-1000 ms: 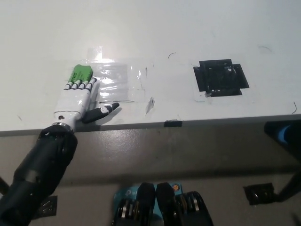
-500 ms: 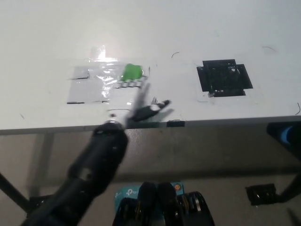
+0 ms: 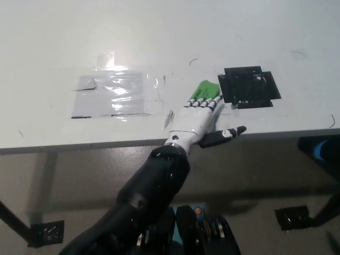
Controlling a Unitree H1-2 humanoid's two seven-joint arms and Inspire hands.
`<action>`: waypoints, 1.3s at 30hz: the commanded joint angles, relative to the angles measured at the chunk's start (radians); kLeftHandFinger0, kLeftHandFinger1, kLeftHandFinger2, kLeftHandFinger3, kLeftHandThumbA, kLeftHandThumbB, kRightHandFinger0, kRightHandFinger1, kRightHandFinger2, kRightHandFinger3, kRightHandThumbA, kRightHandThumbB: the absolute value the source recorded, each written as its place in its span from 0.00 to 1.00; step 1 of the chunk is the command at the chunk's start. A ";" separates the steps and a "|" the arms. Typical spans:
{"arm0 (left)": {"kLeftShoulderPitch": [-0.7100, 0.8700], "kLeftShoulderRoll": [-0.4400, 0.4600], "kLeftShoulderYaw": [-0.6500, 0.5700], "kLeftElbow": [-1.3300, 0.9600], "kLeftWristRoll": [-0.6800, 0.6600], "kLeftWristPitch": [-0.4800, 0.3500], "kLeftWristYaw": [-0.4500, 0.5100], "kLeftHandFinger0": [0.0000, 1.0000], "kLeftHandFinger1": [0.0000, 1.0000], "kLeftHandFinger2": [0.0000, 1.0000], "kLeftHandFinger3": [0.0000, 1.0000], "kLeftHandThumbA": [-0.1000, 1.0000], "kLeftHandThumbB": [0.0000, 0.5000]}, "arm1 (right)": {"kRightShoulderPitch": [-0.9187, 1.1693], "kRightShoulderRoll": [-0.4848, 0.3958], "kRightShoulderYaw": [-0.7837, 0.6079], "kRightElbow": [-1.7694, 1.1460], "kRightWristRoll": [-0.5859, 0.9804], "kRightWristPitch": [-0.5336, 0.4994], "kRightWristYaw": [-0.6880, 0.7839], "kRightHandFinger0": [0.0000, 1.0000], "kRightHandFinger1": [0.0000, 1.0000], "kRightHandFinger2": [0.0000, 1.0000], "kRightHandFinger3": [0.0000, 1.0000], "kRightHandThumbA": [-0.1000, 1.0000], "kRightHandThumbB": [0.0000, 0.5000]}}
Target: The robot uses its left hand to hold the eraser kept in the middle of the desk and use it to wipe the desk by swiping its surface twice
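Note:
A green eraser (image 3: 205,88) lies on the white desk (image 3: 159,37), just left of a black taped square (image 3: 248,86). My white left hand (image 3: 197,118) lies flat on the desk, with its fingertips (image 3: 205,102) pressing down on the eraser's near end. The thumb sticks out to the right along the desk's front edge. Most of the eraser's near half is hidden under the fingers. My right hand is out of sight.
A patch of clear shiny tape (image 3: 114,94) covers the desk to the left of the hand. The desk's front edge (image 3: 106,142) runs across the picture, with floor below it. A black and blue object (image 3: 321,151) shows at the right edge.
My left hand has swept the eraser rightward across the desk, from the left end of the clear tape to beside the black square.

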 commanded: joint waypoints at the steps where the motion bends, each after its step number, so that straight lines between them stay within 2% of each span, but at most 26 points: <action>1: 0.054 -0.038 -0.076 0.118 0.019 0.017 -0.130 1.00 1.00 1.00 1.00 1.00 0.95 | -0.024 0.013 -0.008 -0.024 -0.005 -0.054 -0.030 1.00 1.00 1.00 1.00 1.00 0.03; 2: 0.044 -0.040 -0.097 0.135 0.033 0.032 -0.148 1.00 1.00 1.00 1.00 1.00 0.99 | -0.027 0.013 -0.008 -0.023 -0.005 -0.048 -0.031 1.00 1.00 1.00 1.00 1.00 0.04; 4: 0.029 -0.036 -0.121 0.168 0.041 0.036 -0.157 1.00 1.00 1.00 1.00 1.00 1.00 | -0.026 0.014 -0.012 -0.027 0.010 -0.046 -0.025 1.00 1.00 1.00 1.00 1.00 0.00; 8: 0.013 -0.023 -0.139 0.200 0.046 0.072 -0.168 1.00 1.00 1.00 1.00 1.00 0.98 | -0.024 0.013 -0.019 -0.031 0.008 -0.045 -0.031 1.00 1.00 1.00 1.00 1.00 0.00; 10: 0.008 -0.015 -0.148 0.213 0.056 0.081 -0.171 1.00 1.00 1.00 1.00 1.00 1.00 | -0.021 0.014 -0.017 -0.028 0.006 -0.054 -0.030 1.00 1.00 1.00 1.00 1.00 0.01; 16: 0.010 0.060 -0.168 0.200 0.075 0.100 -0.205 1.00 1.00 1.00 1.00 1.00 0.98 | -0.010 0.015 -0.017 -0.033 0.021 -0.066 -0.020 1.00 1.00 1.00 1.00 1.00 0.01; 17: 0.010 0.065 -0.168 0.198 0.075 0.101 -0.200 1.00 1.00 1.00 1.00 1.00 0.95 | -0.010 0.015 -0.019 -0.033 0.022 -0.068 -0.021 1.00 1.00 1.00 1.00 1.00 0.01; 19: 0.018 0.107 -0.153 0.186 0.066 0.108 -0.197 1.00 1.00 1.00 1.00 1.00 0.93 | -0.011 0.017 -0.021 -0.039 0.018 -0.057 -0.030 1.00 1.00 1.00 1.00 1.00 0.01; 22: 0.052 0.165 -0.112 0.142 0.039 0.122 -0.178 1.00 1.00 1.00 1.00 1.00 0.97 | -0.010 0.017 -0.023 -0.037 0.025 -0.064 -0.025 1.00 1.00 1.00 1.00 1.00 0.00; 24: 0.057 0.173 -0.103 0.134 0.035 0.124 -0.180 1.00 1.00 1.00 1.00 1.00 0.97 | -0.009 0.017 -0.026 -0.035 0.029 -0.068 -0.024 1.00 1.00 1.00 1.00 1.00 0.00; 28: 0.145 0.254 -0.011 0.054 -0.013 0.149 -0.155 1.00 1.00 1.00 1.00 1.00 0.91 | -0.002 0.018 -0.033 -0.036 0.009 -0.070 -0.036 1.00 1.00 1.00 1.00 1.00 0.00; 34: 0.199 0.292 0.076 0.025 -0.027 0.160 -0.146 1.00 1.00 1.00 1.00 1.00 0.90 | 0.009 0.017 -0.045 -0.028 0.024 -0.088 -0.029 1.00 1.00 1.00 1.00 1.00 0.00; 35: 0.218 0.305 0.107 0.020 -0.037 0.176 -0.133 1.00 1.00 1.00 1.00 1.00 0.94 | 0.008 0.017 -0.045 -0.027 0.020 -0.084 -0.032 1.00 1.00 1.00 1.00 1.00 0.00; 38: 0.236 0.312 0.150 0.007 -0.046 0.175 -0.134 1.00 1.00 1.00 1.00 1.00 0.92 | 0.009 0.016 -0.050 -0.023 0.014 -0.078 -0.038 1.00 1.00 1.00 1.00 1.00 0.00; 39: 0.244 0.316 0.161 -0.002 -0.046 0.172 -0.136 1.00 1.00 1.00 1.00 1.00 0.87 | 0.009 0.019 -0.055 -0.022 0.018 -0.080 -0.040 1.00 1.00 1.00 1.00 1.00 0.00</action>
